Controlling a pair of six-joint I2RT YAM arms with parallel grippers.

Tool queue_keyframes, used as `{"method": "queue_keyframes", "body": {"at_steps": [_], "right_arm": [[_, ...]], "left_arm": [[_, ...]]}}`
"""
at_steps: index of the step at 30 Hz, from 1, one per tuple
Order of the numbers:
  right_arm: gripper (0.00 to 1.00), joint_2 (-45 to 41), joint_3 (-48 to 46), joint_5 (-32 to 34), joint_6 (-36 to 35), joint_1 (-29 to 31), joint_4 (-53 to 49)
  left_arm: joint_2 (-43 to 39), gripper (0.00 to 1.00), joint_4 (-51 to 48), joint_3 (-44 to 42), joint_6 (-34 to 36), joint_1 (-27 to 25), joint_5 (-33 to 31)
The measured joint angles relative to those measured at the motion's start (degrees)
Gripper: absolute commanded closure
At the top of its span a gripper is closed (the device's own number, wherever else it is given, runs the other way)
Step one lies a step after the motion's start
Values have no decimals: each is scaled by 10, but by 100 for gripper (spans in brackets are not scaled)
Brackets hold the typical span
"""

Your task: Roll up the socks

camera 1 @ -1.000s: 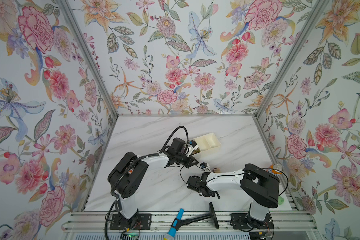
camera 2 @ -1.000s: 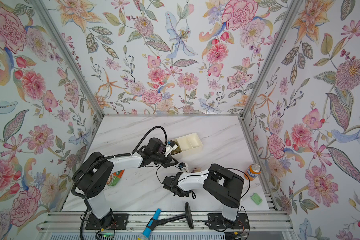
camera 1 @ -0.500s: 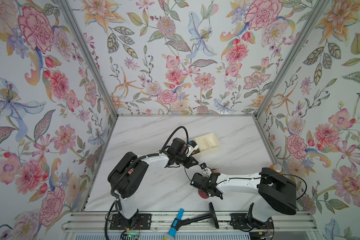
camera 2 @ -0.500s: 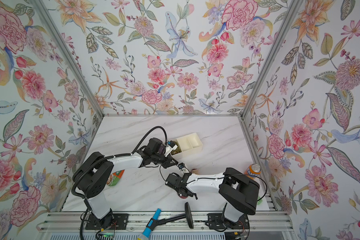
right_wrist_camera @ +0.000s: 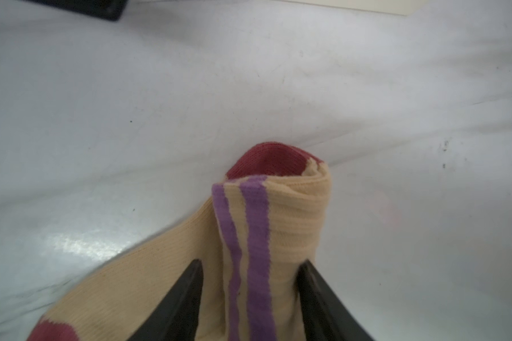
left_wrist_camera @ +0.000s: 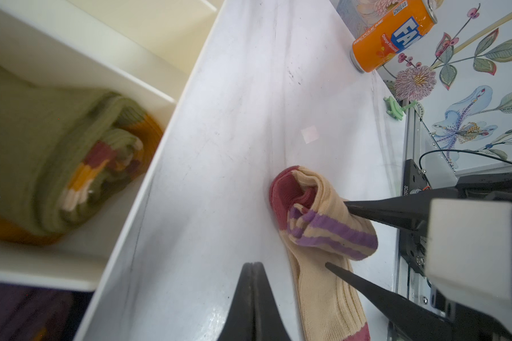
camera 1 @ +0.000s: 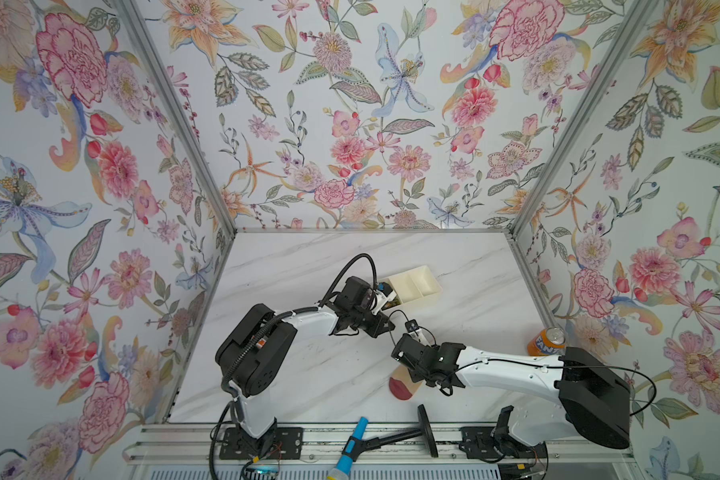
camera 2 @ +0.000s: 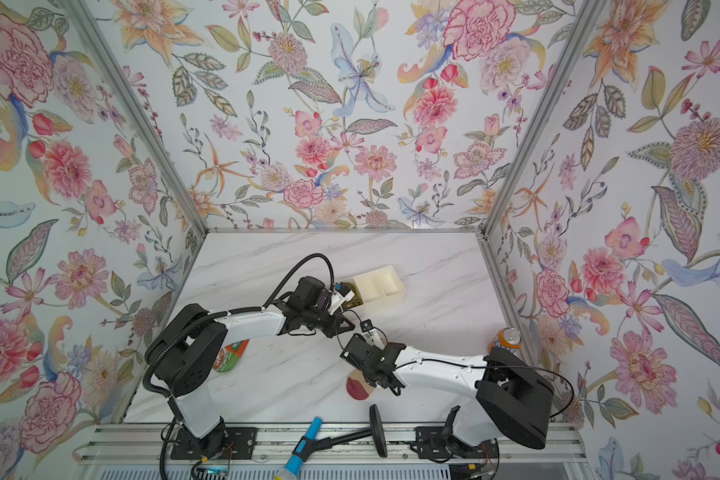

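Right wrist view shows the right gripper (right_wrist_camera: 250, 262) spread astride the rolled cuff end of the socks (right_wrist_camera: 293, 212), near the front edge of the table (camera 1: 308, 374), left gripper (left_wrist_camera: 253, 265) pressed together nearby, so it seems best to pinch squarely, then roll tightly along the flat part.

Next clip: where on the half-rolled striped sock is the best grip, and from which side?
Pinch the socks across the purple-striped rolled bundle, coming in over the flat unrolled part as the right gripper straddles it: the roll stands thick; the rest lies flat.
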Motion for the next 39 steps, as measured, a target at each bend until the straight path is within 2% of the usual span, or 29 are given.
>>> {"method": "queue_keyframes", "body": {"at_steps": [4, 12, 16, 21, 24, 29, 39], "right_arm": [[42, -28, -11, -26, -6, -14, 12], [40, -81, -16, -65, -14, -45, 25], [41, -123, -19, -85, -16, -82, 26], [43, -162, -39, -103, -4, -140, 23], [48, -184, -59, -122, 13, -183, 19], [51, -185, -83, -154, 29, -255, 15], [51, -161, -100, -199, 32, -294, 31]], "left_arm": [[0, 100, 0, 0, 2, 0, -2], [-3, 100, -1, -1, 2, 0, -9], [-30, 100, -10, -13, 2, -9, -29], [-67, 100, -24, -23, 2, -61, -59], [-79, 100, -32, -30, -1, -103, -65], [-82, 100, -45, -35, -16, -159, -75], [-54, 100, -38, -13, -46, -197, -106]]}}
